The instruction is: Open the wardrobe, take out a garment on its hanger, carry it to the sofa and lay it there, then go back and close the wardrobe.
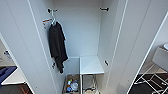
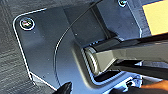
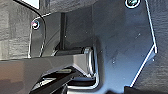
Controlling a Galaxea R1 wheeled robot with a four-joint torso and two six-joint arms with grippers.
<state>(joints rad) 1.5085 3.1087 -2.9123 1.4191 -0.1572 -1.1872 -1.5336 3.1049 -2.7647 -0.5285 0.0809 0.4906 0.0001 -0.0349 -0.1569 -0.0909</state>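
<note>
The wardrobe [image 1: 82, 32] stands right in front of me with both white doors swung wide, the left door [image 1: 22, 45] and the right door [image 1: 140, 37] framing the open inside. A black shirt [image 1: 57, 46] hangs by a pale hook high on the left side and is the one piece of clothing I see inside. A patch of the blue sofa [image 1: 5, 72] shows low at the far left, past the left door. A thin orange strip [image 2: 156, 85] lies at the edge of the left wrist view; I cannot tell what it is.
A white shelf [image 1: 91, 65] sits low inside the wardrobe, and to the left of it a box of small items [image 1: 71, 85] rests on the floor. A white chair [image 1: 160, 58] with thin legs stands to the right, over dark carpet [image 1: 147, 87].
</note>
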